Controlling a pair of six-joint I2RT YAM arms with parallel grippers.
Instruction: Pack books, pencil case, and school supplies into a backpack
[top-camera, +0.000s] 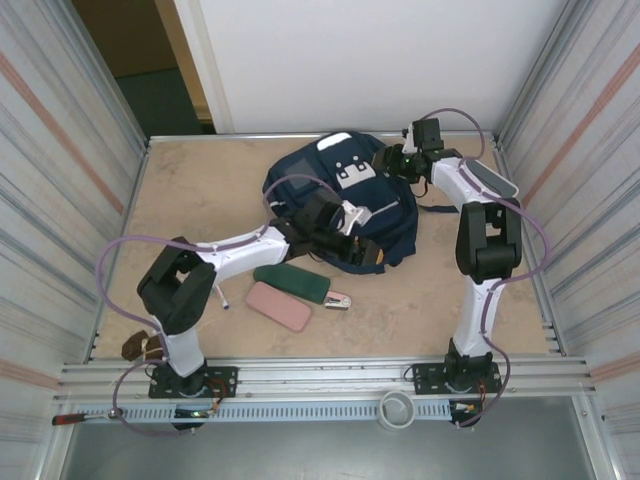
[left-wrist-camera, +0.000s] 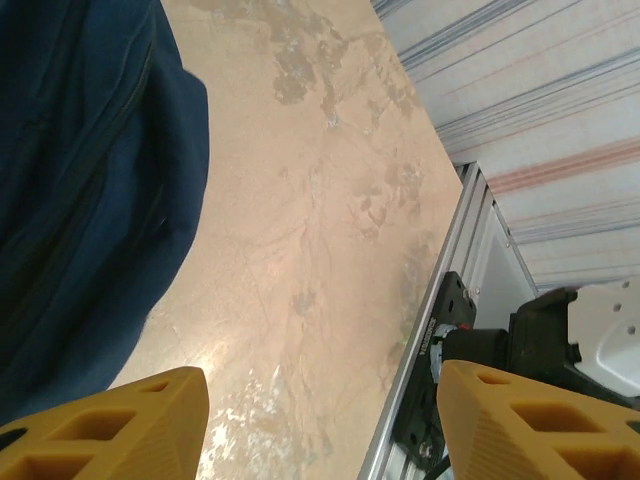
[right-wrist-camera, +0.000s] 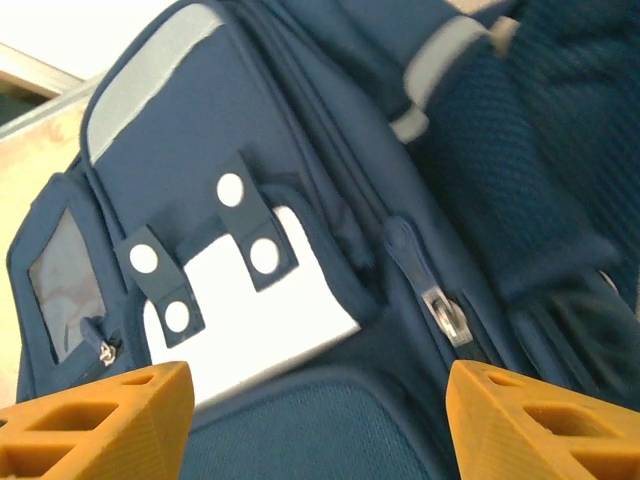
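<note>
Closest in, the aluminium rail (top-camera: 330, 378) runs along the near edge with both arm bases bolted to it and a small grey round cup (top-camera: 398, 408) sitting in its channel. Beyond that, the beige, scuffed desk (top-camera: 200, 190) is boxed in by ribbed metal walls (top-camera: 60, 150) on either side, with a white panel (top-camera: 380, 60) at the back.

The navy backpack (top-camera: 340, 200) lies flat toward the back centre, white patch up. What is inside it, I cannot tell.

The left hand (top-camera: 352, 222) hovers at the backpack's near edge. Its yellow fingers (left-wrist-camera: 130, 420) stand apart with bare desk between them and blue fabric just to one side. The right hand (top-camera: 392, 160) sits over the backpack's far right corner. From its wrist, the jaws stand wide over the snap tabs and a zipper pull (right-wrist-camera: 440, 305), clamped on nothing.

In front of the backpack, a dark green pencil case (top-camera: 292, 283) lies just beside a pink case (top-camera: 279, 306), and the stapler (top-camera: 338, 299) is at their right end. A slim pen (top-camera: 222, 298) rests near the left arm.
</note>
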